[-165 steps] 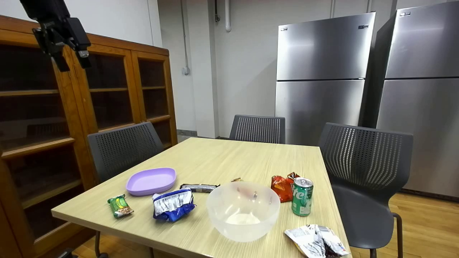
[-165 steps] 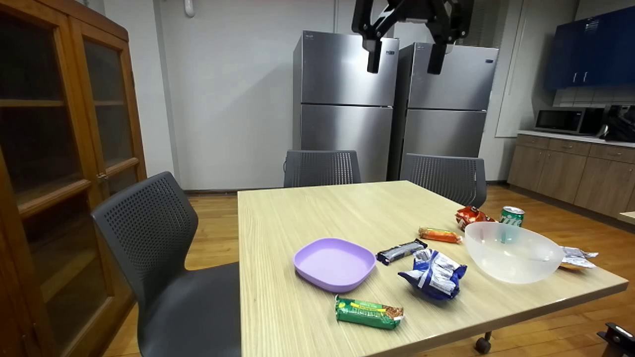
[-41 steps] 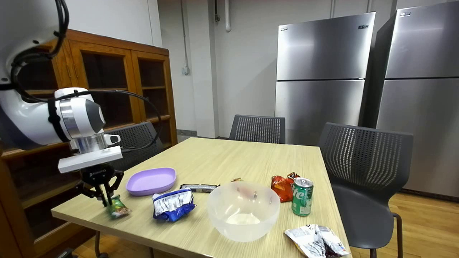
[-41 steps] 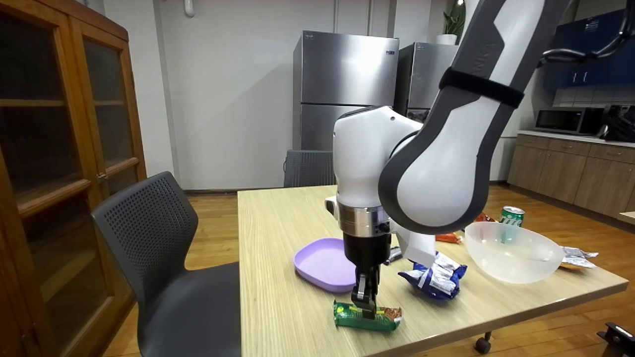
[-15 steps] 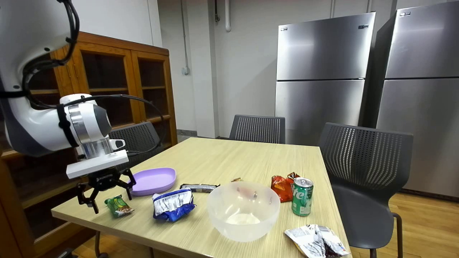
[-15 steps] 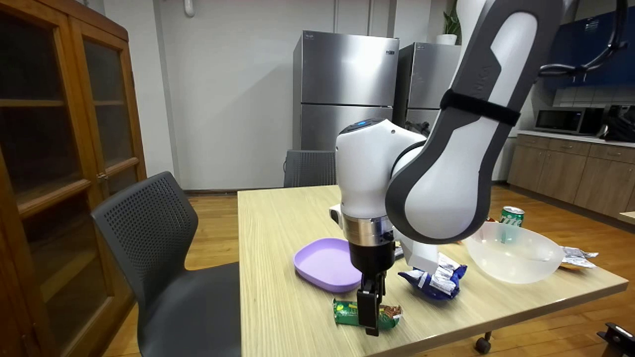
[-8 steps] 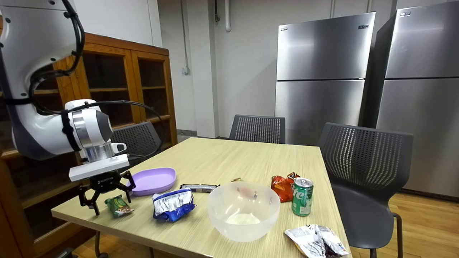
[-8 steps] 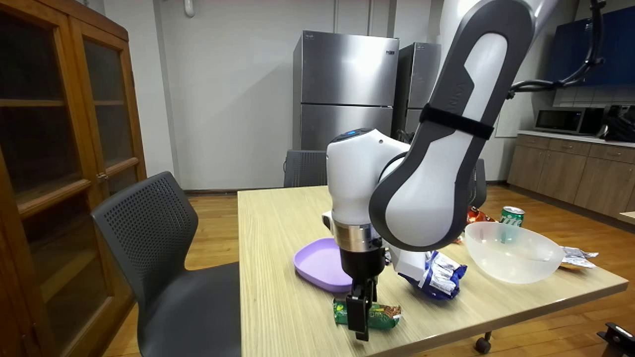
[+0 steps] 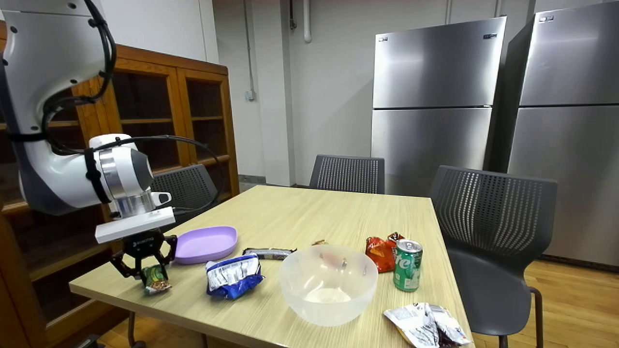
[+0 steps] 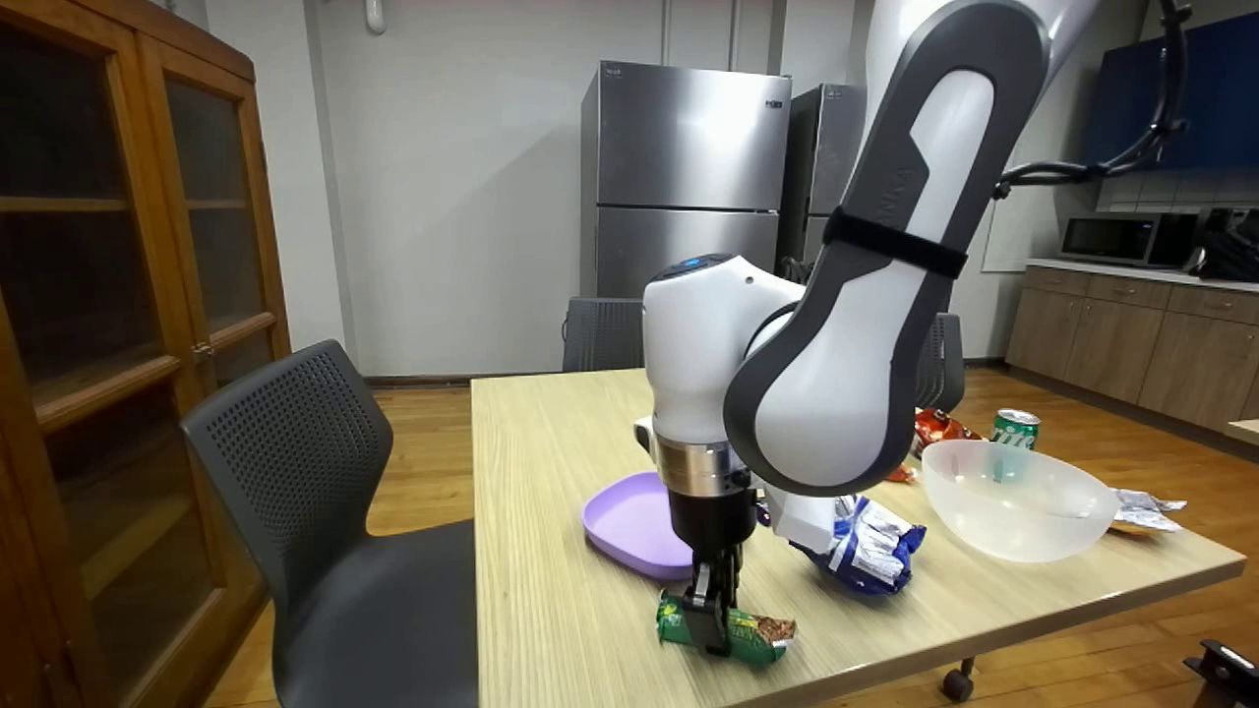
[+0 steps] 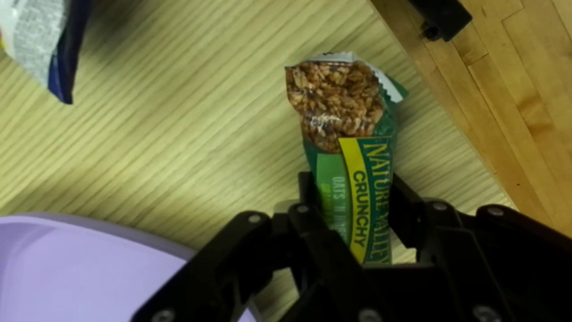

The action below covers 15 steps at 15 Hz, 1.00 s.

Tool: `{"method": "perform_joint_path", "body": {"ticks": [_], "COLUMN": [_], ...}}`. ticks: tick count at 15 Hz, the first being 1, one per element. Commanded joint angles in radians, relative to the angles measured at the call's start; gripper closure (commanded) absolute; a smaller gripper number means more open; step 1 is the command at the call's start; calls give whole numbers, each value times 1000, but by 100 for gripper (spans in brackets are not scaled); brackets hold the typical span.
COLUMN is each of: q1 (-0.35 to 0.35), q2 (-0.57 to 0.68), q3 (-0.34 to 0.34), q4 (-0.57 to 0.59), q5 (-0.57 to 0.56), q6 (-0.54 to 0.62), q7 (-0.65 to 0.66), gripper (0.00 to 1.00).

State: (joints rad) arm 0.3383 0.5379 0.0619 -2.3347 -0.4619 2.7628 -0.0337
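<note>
In an exterior view, reading left to right, the gripper (image 9: 154, 276) points downward at the near left corner of the table (image 9: 348, 212). Its two fingers (image 11: 307, 190) bear on the opposite long sides of a green granola bar (image 11: 351, 147), grasping it across its width; the wrist view shows the oat-printed end projecting beyond them and a face marked NATURE VALLEY CRUNCHY. The granola bar is located just inside this corner; contact between it and the table cannot be confirmed. The purple plate (image 9: 208, 241) is positioned next, along the left edge, behind the granola bar. The blue snack bag (image 9: 234, 275) sits to the right of the plate, close to the near edge. A dark-wrapped bar (image 9: 268, 253) lies behind the bag, farther from that edge. The translucent bowl (image 9: 329, 311) stands upright close to the near edge, right of the bag. The red bag (image 9: 379, 253) lies behind and to the right of the bowl; the green can (image 9: 407, 266) stands upright just in front of the red bag, near the right edge. The silver packet (image 9: 418, 321) lies crumpled toward the near right corner.
</note>
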Motion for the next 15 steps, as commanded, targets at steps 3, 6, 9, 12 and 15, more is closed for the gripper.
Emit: {"method": "perform_joint_path", "body": {"ticks": [3, 6, 9, 12, 15], "q1": [6, 20, 15, 13, 0], "q2": [-69, -100, -141, -161, -161], "q3": [-21, -37, -35, -37, -28], "q4": [-42, -55, -74, -57, -22], "q5": [-8, -21, -20, -14, 13], "q6": [21, 12, 14, -8, -40], "q7": [4, 21, 21, 33, 39], "gripper": [85, 85, 85, 85, 85]}}
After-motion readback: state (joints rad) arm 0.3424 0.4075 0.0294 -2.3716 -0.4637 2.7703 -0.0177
